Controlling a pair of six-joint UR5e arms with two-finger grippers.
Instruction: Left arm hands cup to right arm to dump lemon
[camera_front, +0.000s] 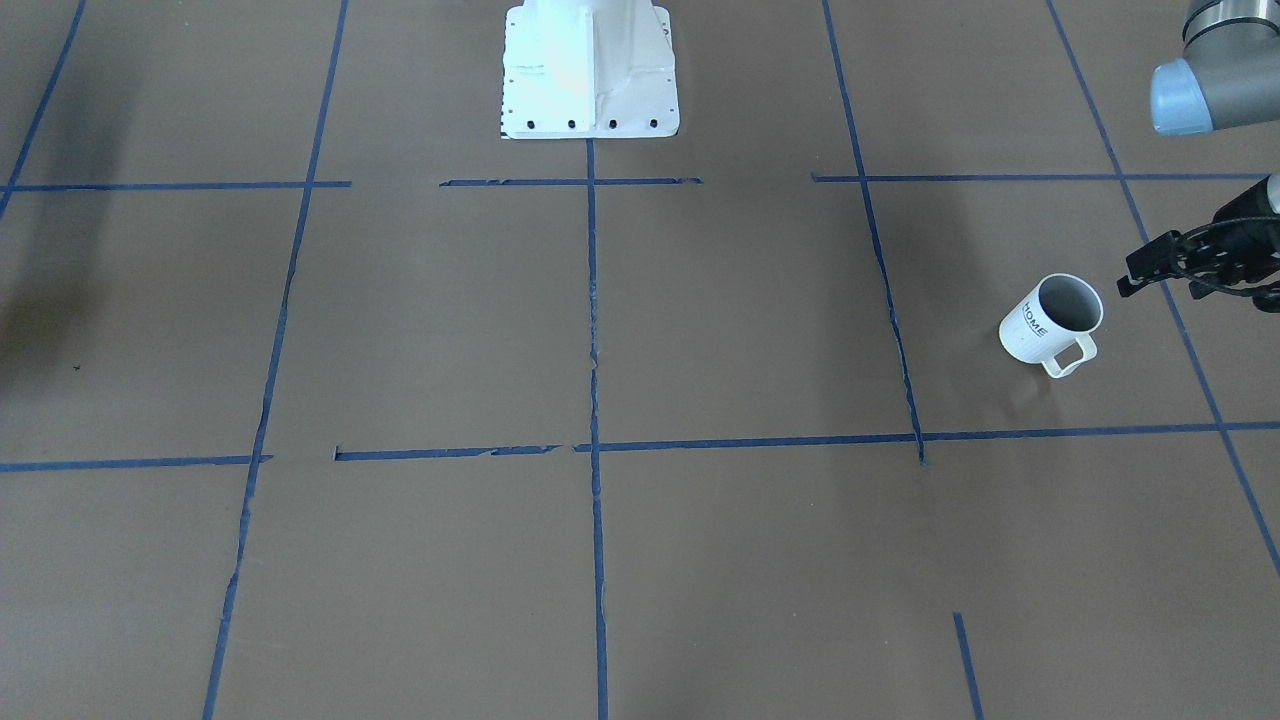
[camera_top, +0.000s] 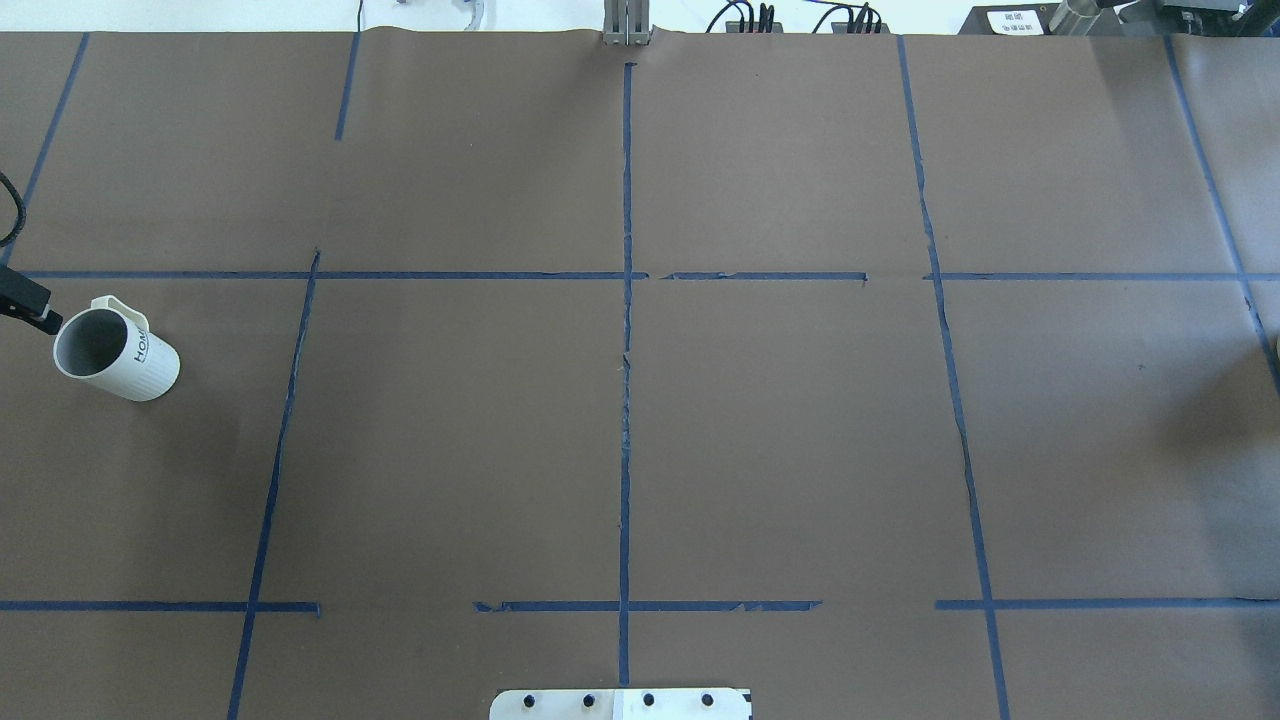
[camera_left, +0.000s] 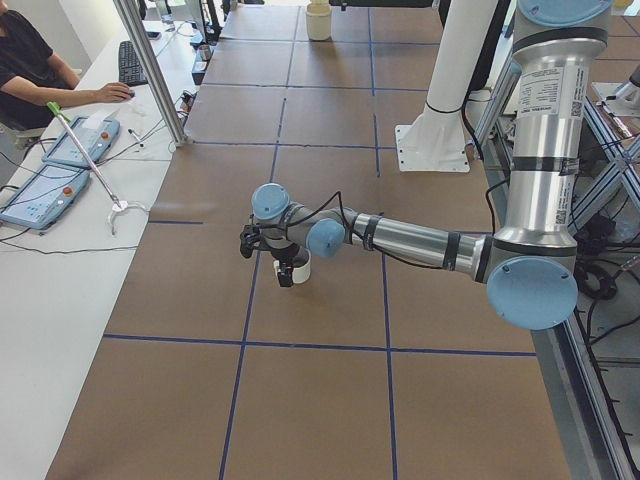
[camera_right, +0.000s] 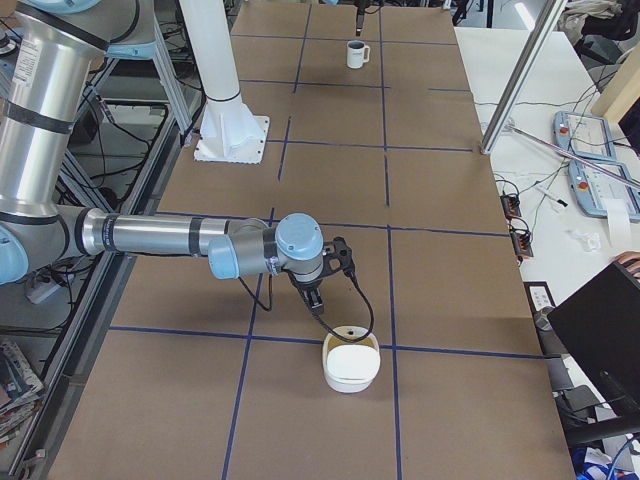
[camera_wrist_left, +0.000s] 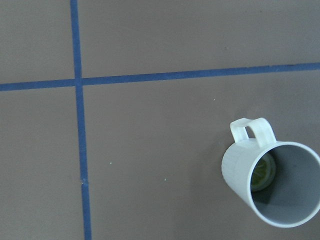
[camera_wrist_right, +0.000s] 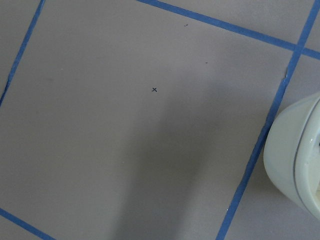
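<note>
Cup (camera_front: 1050, 320) upright mid-right of the front view, lemon (camera_wrist_left: 262, 172) down inside. Left gripper (camera_front: 1150, 268) sits just off its rim at right edge, finger gap: wide open. I'd pinch the wall opp. the handle, lift level, leaving room for right gripper (camera_right: 315, 303) — its fingers open too.

The cup (camera_front: 1050, 318) stands upright near the left end of the table (camera_front: 700, 330), its mouth open to above, and the left gripper (camera_front: 1135, 275) hangs just beside its rim. The wide middle is bare table. The white base (camera_front: 590, 70) stands at the robot's edge. A cream bowl (camera_right: 351, 368) sits near the right gripper (camera_right: 315, 303).
</note>
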